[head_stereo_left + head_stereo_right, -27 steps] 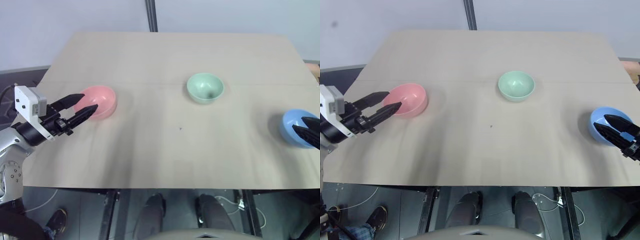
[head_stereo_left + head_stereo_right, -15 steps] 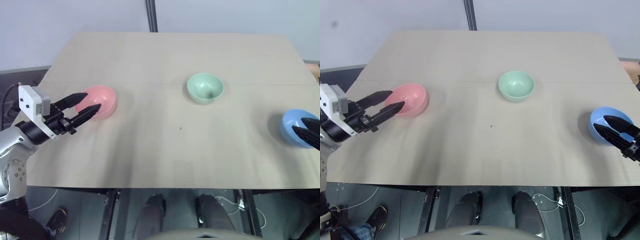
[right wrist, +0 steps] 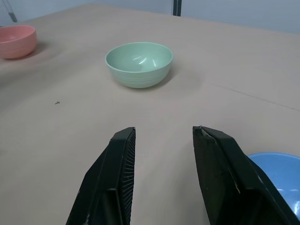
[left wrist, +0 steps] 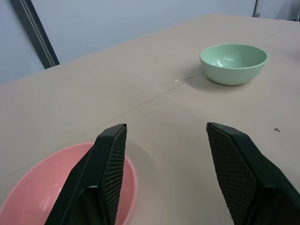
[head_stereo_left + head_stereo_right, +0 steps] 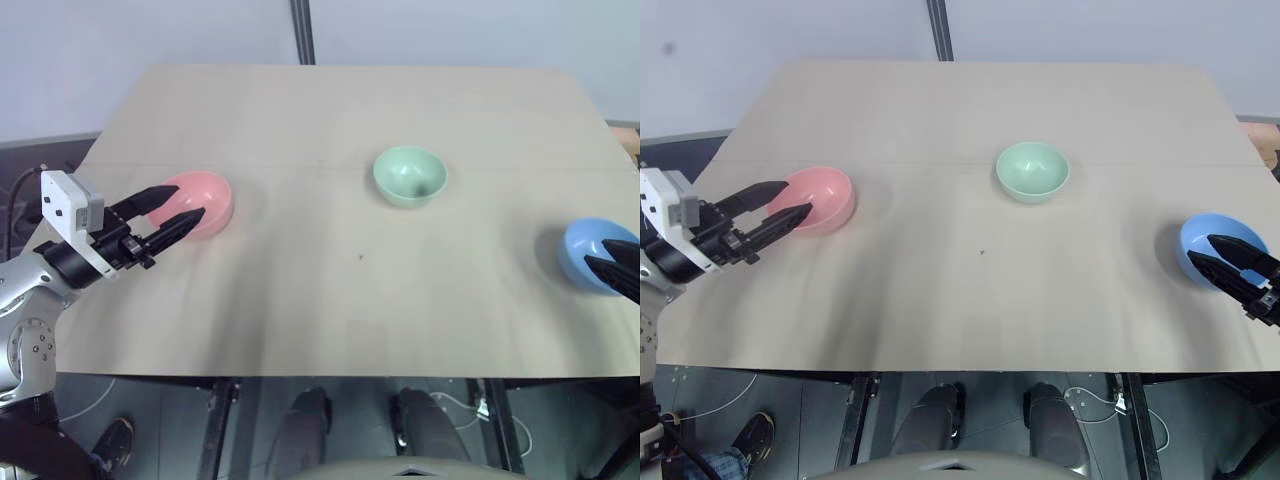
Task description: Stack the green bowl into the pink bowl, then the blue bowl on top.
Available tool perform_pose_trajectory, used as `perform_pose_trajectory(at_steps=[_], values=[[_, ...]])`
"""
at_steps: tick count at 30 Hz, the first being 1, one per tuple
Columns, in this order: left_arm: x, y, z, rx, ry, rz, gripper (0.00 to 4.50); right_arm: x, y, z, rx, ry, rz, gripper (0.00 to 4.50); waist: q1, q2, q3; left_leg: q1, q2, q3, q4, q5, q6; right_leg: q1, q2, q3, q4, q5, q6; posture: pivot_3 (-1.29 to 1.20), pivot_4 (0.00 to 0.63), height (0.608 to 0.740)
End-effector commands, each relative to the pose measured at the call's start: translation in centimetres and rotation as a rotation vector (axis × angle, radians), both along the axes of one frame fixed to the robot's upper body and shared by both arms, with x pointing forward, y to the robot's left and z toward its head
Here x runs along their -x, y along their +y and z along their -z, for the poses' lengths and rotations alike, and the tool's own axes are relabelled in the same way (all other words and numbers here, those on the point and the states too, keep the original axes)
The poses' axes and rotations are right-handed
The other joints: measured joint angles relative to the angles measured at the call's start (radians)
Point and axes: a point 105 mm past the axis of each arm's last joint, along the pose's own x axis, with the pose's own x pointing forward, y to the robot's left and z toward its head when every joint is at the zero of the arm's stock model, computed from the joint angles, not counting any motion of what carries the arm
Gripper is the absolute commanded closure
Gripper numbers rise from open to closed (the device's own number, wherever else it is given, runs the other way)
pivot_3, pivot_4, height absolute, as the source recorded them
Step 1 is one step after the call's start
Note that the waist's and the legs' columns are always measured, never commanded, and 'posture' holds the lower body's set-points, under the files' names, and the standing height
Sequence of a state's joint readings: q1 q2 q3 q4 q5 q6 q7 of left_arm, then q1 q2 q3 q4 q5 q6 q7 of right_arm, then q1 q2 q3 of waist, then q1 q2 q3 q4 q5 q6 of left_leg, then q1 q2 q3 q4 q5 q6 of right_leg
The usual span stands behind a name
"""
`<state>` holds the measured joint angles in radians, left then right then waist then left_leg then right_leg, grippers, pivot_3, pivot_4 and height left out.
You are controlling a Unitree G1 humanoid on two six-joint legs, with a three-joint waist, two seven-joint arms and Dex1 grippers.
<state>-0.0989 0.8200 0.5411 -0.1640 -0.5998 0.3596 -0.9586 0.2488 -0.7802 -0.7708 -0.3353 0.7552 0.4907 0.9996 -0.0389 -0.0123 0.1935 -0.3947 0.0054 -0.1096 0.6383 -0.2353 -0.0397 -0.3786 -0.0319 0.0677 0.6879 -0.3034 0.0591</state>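
Three bowls sit apart on the table. The pink bowl (image 5: 203, 200) is at the left, the green bowl (image 5: 410, 176) is in the middle toward the back, and the blue bowl (image 5: 592, 256) is at the right edge. My left gripper (image 5: 184, 202) hangs open over the pink bowl's near rim, pointing toward the green bowl (image 4: 233, 63), with nothing between its fingers. My right gripper (image 5: 1201, 248) is open over the blue bowl (image 3: 280, 176), also holding nothing. It points toward the green bowl (image 3: 139, 63).
The light wooden table (image 5: 330, 300) has bare room between the bowls. A dark post (image 5: 303, 30) stands behind its far edge against a pale wall. A tiny dark speck (image 5: 361, 257) lies near the table's middle.
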Motion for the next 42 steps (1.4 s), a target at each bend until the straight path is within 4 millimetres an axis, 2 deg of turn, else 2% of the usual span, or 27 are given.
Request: perform_pose_trajectory(at_steps=[1,7,12,20,29,42], values=[[0.2,-0.1,-0.8,-0.015,-0.036,0.003,1.61,0.2,0.1,-0.9,0.009,-0.04,-0.014,2.48,0.0,0.0,0.0,0.0,0.0,0.0,0.0,0.0,0.0,0.0,0.0,0.0,0.0,0.0,0.0,0.0,0.15,0.74],[0.1,0.0,-0.5,-0.029,-0.021,-0.004,1.61,0.3,0.5,-0.9,0.006,-0.028,-0.043,2.48,0.0,0.0,0.0,0.0,0.0,0.0,0.0,0.0,0.0,0.0,0.0,0.0,0.0,0.0,0.0,0.0,0.15,0.74],[-0.9,0.7,0.7,-0.034,0.053,-0.073,1.61,0.5,2.1,-1.2,0.003,-0.016,-0.125,2.48,0.0,0.0,0.0,0.0,0.0,0.0,0.0,0.0,0.0,0.0,0.0,0.0,0.0,0.0,0.0,0.0,0.15,0.74],[-3.8,2.4,2.5,-0.095,0.158,-0.247,1.61,0.5,6.0,-3.3,-0.02,-0.074,-0.304,2.48,0.0,0.0,0.0,0.0,0.0,-0.001,0.002,0.0,0.0,0.0,0.001,0.0,0.004,0.0,0.0,0.0,0.15,0.74],[-5.6,2.2,4.9,-0.178,0.224,-0.29,1.61,1.3,9.9,-4.7,0.01,-0.121,-0.472,2.48,0.0,0.0,0.0,0.0,-0.001,-0.002,0.003,0.0,0.0,0.0,0.0,-0.001,0.006,0.0,0.0,0.0,0.15,0.74],[-6.5,1.5,5.7,-0.265,0.246,-0.252,1.61,1.4,10.1,-4.7,0.021,-0.103,-0.459,2.48,0.001,-0.001,0.0,-0.001,-0.001,-0.003,0.004,0.0,0.0,0.0,0.0,-0.002,0.006,0.0,0.0,0.0,0.15,0.74]])
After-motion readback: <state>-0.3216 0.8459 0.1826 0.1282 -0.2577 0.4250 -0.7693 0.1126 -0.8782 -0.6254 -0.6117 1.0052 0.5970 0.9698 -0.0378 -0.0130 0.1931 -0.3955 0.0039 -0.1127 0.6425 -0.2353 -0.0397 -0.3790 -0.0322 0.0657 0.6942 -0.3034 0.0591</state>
